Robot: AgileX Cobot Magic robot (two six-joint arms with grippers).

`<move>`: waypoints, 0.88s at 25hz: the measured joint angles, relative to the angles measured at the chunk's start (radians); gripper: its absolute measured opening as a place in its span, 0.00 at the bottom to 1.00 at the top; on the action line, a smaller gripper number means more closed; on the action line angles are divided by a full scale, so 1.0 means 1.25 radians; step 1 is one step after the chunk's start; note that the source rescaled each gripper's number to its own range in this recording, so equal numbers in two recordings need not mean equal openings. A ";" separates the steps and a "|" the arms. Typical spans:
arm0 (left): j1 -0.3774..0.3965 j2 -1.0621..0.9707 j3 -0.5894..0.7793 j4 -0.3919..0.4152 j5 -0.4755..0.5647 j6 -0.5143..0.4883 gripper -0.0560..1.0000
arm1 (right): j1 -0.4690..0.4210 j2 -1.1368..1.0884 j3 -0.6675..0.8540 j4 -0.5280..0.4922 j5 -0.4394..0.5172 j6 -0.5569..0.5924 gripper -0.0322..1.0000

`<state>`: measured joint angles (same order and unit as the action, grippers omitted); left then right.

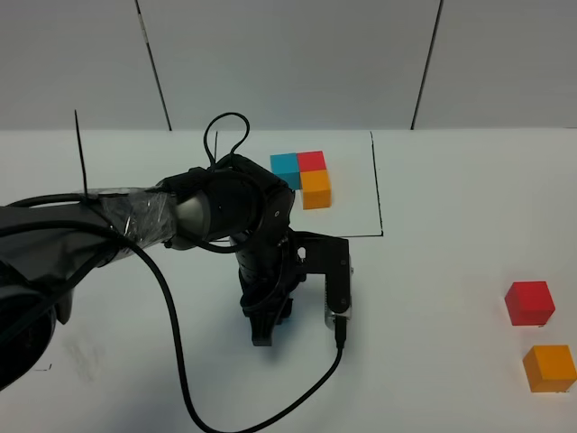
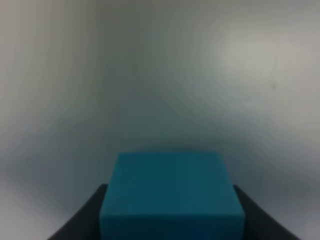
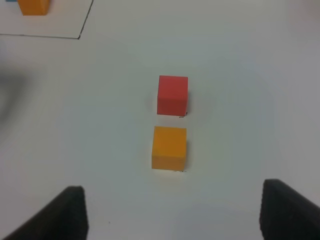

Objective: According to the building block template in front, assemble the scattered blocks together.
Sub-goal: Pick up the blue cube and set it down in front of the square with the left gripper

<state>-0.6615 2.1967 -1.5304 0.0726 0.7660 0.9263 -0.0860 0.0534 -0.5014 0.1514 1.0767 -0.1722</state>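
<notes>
In the exterior high view, the building block template [image 1: 306,176] sits in the upper middle of the frame on the white counter [image 1: 433,271]. It is 3 cubes, blue, red and orange, joined in an L, with a thin black line around them. Below it, in the middle of the frame, the left arm [image 1: 216,212] bends down and the left tool [image 1: 269,329] is low at the counter. A black cable [image 1: 180,361] curves through the lower left. At the right edge stands the red cube [image 1: 528,302], and the orange cube [image 1: 549,368] is just below it, near but not touching.

In the left wrist view, the left tool is clenched on the blue cube [image 2: 172,190], with 1 dark finger at each side of it. The background is blurred.

In the right wrist view, the right tool [image 3: 173,192] is released. Its 2 fingers [image 3: 72,210] stand wide apart with only bare counter between them. The orange cube and the red cube lie ahead of it with a small gap between them. Past them show a corner of the black line and 1 orange cube of the template.
</notes>
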 joint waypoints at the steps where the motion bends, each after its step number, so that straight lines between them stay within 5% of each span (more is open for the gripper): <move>1: 0.000 0.003 0.000 0.005 0.000 0.000 0.06 | 0.000 0.000 0.000 0.000 0.000 0.000 0.64; 22: 0.000 0.017 -0.006 -0.015 0.017 0.001 0.06 | 0.000 0.000 0.000 0.000 0.000 0.000 0.64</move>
<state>-0.6615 2.2175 -1.5384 0.0533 0.7869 0.9275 -0.0860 0.0534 -0.5014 0.1514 1.0767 -0.1722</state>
